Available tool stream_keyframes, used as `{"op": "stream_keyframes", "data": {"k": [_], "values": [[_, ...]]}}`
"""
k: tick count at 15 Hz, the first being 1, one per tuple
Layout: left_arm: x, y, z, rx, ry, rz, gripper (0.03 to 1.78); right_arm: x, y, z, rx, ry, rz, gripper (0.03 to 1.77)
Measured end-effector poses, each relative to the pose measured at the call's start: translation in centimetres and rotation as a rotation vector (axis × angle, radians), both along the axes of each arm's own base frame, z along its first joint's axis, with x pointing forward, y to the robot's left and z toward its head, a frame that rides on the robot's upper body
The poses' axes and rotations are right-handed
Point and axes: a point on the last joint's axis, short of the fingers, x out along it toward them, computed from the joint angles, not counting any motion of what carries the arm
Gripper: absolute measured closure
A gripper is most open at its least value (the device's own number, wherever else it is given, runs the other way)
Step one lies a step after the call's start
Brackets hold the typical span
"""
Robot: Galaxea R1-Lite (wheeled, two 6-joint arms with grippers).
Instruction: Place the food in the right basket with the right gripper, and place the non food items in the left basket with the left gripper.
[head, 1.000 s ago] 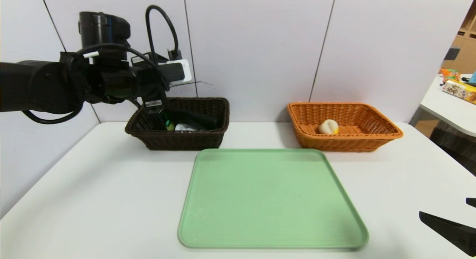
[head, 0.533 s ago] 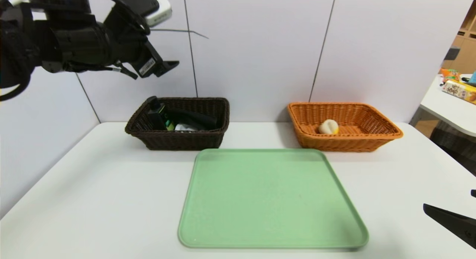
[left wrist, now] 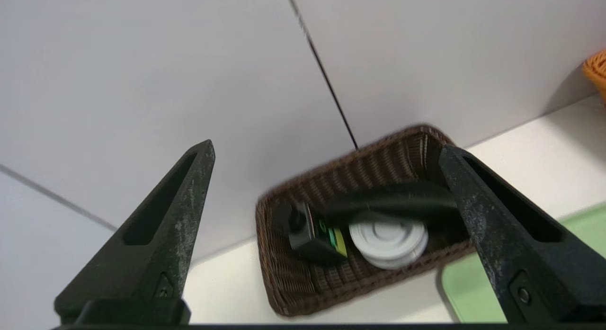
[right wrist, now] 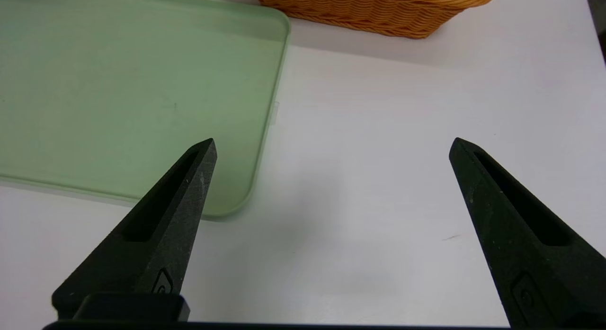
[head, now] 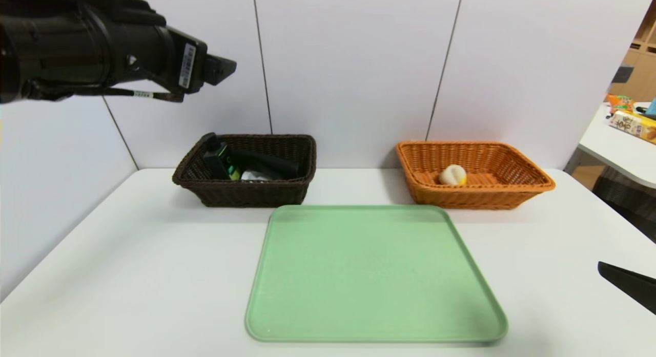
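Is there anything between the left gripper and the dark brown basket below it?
Nothing visible. The left gripper, open and empty, hangs above the left basket, with only free air between; the bottle, block and roll lie inside.

Two wicker baskets, one dark brown basket (head: 246, 193) holding three items, a green bottle (head: 218, 160), a black block (head: 269, 164) and a white roll (left wrist: 388, 238), one orange basket (head: 474, 195) holding one bun (head: 453, 175), plus one green tray (head: 374, 275)

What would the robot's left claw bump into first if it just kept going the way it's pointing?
Probably the wall panel behind the left basket. The open left gripper hangs high, aimed just above the basket's far rim, though depth is hard to judge.
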Motion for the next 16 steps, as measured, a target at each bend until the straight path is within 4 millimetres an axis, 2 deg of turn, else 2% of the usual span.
{"op": "stream_keyframes", "data": {"k": [5, 9, 12, 16], "values": [[-5.3, 2.9, -5.3, -0.115, 0.140, 0.096, 0.12, -0.2, -0.4, -0.2, -0.025, -0.007, -0.069, 0.10], [-8.8, 6.1, -8.3, -0.166, 0.168, 0.210, 0.12, -0.4, -1.1, 0.0, -0.035, -0.030, -0.147, 0.10], [-11.3, 8.6, -9.9, -0.185, 0.159, 0.297, 0.12, -0.4, -1.7, 0.3, -0.025, -0.047, -0.225, 0.10], [-14.4, 10.8, -11.5, -0.219, 0.120, 0.374, 0.12, -0.8, -2.4, 0.7, -0.005, -0.104, -0.325, 0.10]]}}
